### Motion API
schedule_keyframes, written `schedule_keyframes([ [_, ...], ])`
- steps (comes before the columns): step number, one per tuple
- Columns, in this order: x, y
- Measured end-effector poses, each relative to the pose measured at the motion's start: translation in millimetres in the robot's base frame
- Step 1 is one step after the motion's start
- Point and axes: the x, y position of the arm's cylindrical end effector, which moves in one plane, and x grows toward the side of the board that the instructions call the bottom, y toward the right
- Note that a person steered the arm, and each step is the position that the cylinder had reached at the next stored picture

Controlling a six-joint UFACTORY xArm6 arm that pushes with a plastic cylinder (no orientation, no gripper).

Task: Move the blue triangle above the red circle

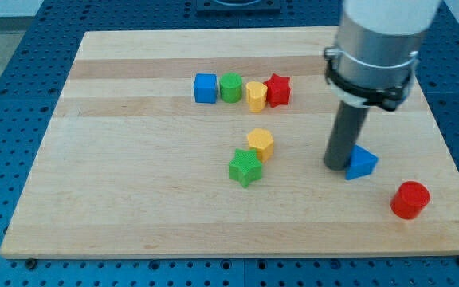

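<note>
While touching blue triangle, my tip moves.

No text, label, brand, number or sign can be read anywhere (not on the blocks, not on the bench, not on the arm above it).

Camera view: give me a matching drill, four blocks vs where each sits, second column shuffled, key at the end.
Blocks:
1. blue triangle
2. red circle
3. green star
4. blue cube

Places:
A. left end of the top row
B. touching my tip, on its right
C. nearest the board's bottom right corner
D. just below-left of the lone yellow block

Pairs: 1-B, 2-C, 3-D, 4-A
</note>
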Motion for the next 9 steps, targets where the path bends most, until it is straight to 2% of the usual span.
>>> schedule_keyframes([
  [3,-22.0,15.3],
  [4,-1.6,39.0],
  [7,26.8,48.7],
  [9,24.2,35.9],
])
